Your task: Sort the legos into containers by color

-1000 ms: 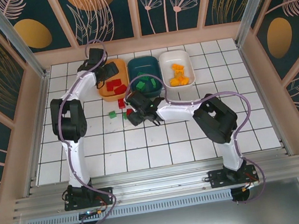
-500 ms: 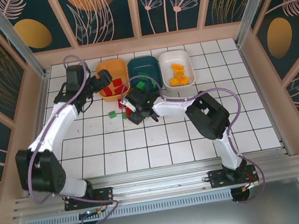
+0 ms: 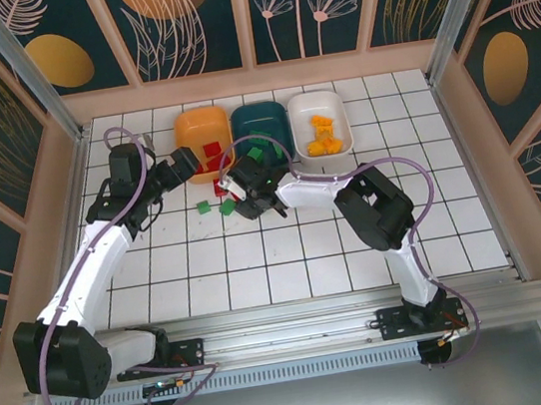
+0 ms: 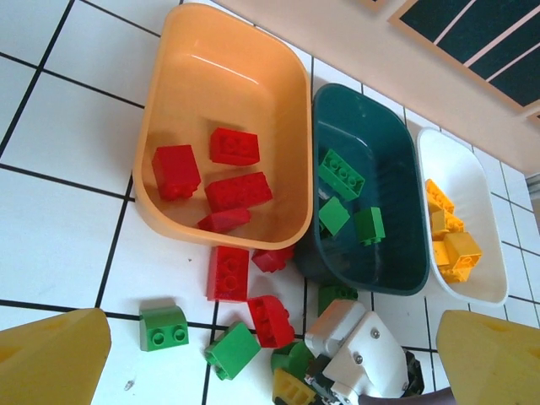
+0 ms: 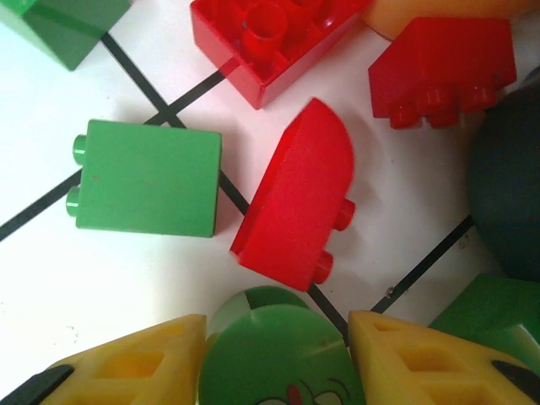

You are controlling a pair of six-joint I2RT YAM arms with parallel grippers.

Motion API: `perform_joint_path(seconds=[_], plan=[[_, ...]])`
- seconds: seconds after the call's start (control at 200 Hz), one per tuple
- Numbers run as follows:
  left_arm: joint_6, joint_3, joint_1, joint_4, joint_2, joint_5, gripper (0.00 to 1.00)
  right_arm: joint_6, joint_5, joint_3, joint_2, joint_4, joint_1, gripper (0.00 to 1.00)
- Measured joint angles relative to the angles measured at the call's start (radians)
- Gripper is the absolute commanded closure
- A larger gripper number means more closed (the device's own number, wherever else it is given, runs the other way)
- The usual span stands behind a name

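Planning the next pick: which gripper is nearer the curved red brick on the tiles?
Right. The right gripper, shut on a green round piece, hovers just beside the curved red brick; the left gripper is open farther off, by the near-left corner of the orange tray.

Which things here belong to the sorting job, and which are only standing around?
For the job: orange tray, teal tray, white tray; red bricks, green bricks, yellow bricks; round green piece between the right gripper's fingers.
Not for the job: tiled table, patterned walls, metal frame.
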Motion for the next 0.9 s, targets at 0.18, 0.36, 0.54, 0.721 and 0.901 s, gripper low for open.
perform_joint_path(seconds=[0.18,0.36,0.54,0.721,0.901], plan=[[-0.011,-0.005,0.0,0.0,0.0,0.016,0.01,0.01,-0.014,-0.042,-0.032,0.009,0.01,0.73],[-0.018,-0.023,0.0,0.0,-0.019,0.024,0.02,0.039,-0.028,-0.09,-0.087,0.01,0.022,0.75],[-0.025,-0.051,0.0,0.009,-0.048,0.046,0.02,0.068,-0.033,-0.091,-0.148,0.029,0.008,0.76],[-0.035,-0.146,0.0,0.009,-0.056,0.068,0.01,0.115,-0.055,-0.027,-0.161,0.042,-0.067,0.77],[-0.035,-0.222,0.0,0.008,-0.035,0.058,0.02,0.203,-0.071,0.124,-0.114,0.049,-0.205,0.76]])
